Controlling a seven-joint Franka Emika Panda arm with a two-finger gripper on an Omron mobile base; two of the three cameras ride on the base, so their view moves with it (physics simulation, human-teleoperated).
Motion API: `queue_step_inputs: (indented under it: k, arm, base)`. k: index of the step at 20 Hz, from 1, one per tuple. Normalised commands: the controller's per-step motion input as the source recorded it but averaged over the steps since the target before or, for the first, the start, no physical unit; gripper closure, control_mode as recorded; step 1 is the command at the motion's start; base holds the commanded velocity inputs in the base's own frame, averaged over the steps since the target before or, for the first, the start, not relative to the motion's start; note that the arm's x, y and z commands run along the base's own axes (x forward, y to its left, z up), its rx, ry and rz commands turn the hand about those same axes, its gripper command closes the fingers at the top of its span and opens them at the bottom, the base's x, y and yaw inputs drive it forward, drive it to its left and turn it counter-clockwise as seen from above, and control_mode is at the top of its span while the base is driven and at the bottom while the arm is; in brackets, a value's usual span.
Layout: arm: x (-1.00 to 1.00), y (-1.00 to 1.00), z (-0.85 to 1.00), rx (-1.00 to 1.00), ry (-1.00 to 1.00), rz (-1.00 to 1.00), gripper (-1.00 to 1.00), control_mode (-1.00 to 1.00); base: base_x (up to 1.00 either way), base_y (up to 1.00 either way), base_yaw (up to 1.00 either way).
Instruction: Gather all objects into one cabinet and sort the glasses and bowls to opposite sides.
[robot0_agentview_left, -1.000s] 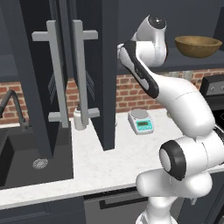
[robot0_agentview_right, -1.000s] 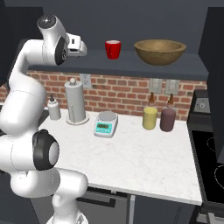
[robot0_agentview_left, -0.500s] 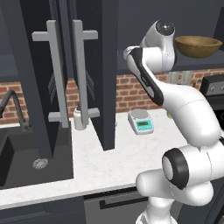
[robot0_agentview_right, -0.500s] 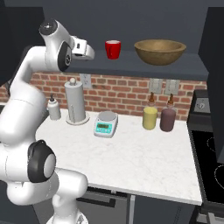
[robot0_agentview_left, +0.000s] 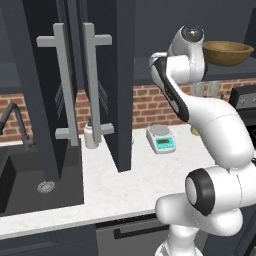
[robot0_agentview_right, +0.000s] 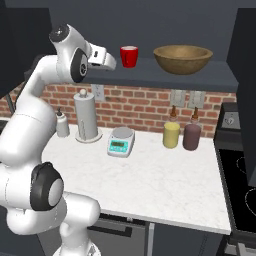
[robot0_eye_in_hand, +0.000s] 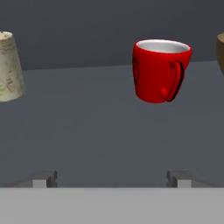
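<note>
Swung rightward along the shelf (robot0_agentview_right: 150, 75), the claw (robot0_agentview_right: 111, 61) hangs released, red mug (robot0_eye_in_hand: 161, 71) ahead-right, beige mug (robot0_eye_in_hand: 9, 68) far left — likely lining up a grasp.

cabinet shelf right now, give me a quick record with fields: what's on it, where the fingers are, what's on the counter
shelf: dark cabinet shelf
red mug: upright on the shelf, handle facing the camera in the hand view
speckled mug: on the shelf, at the left edge of the hand view
wooden bowl: on the shelf, right of the red mug
fingers: open and empty, short of the red mug
counter: kitchen scale, paper towel holder, yellow jar, brown jar
</note>
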Motion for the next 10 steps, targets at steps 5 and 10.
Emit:
queue_step_inputs:
  k: [5, 10]
  arm:
    - [0.0, -0.3, 0.0, 0.0, -0.05, -0.06, -1.0, -1.0]
    - [0.0, -0.42, 0.0, 0.0, -0.02, -0.03, -1.0, -1.0]
  base:
    - [0.0, 0.0, 0.0]
    - [0.0, 0.0, 0.0]
